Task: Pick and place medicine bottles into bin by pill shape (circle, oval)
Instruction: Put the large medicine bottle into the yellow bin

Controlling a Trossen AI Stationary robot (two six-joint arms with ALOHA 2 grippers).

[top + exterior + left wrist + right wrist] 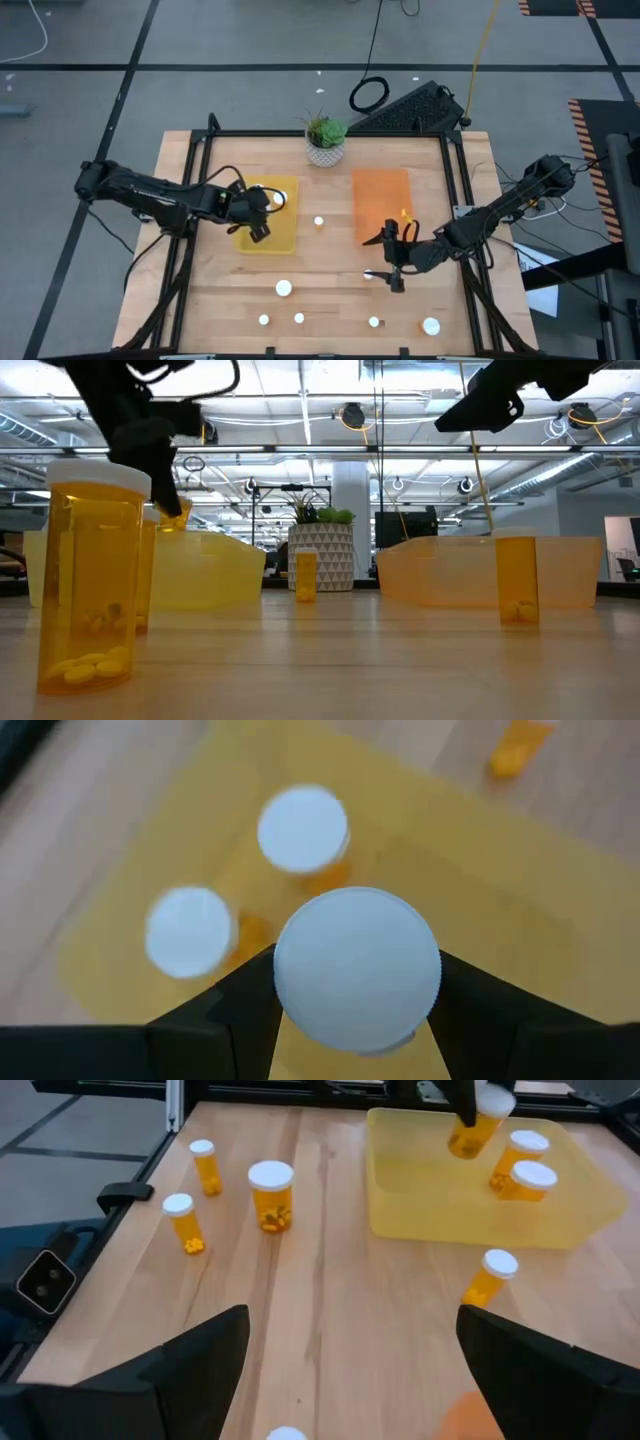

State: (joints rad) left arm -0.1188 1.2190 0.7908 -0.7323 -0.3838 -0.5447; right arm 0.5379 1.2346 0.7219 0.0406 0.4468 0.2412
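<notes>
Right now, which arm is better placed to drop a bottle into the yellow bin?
Left. Its claw is shut on a white-capped bottle directly above the yellow bin, where two bottles already stand. The right claw is open and empty, beside the orange bin.

Overhead, tabletop-level, two wrist views

Grey floor [250,30] with dark seams, black cable loop [368,94], open ceiling with pipes [300,390]
</notes>
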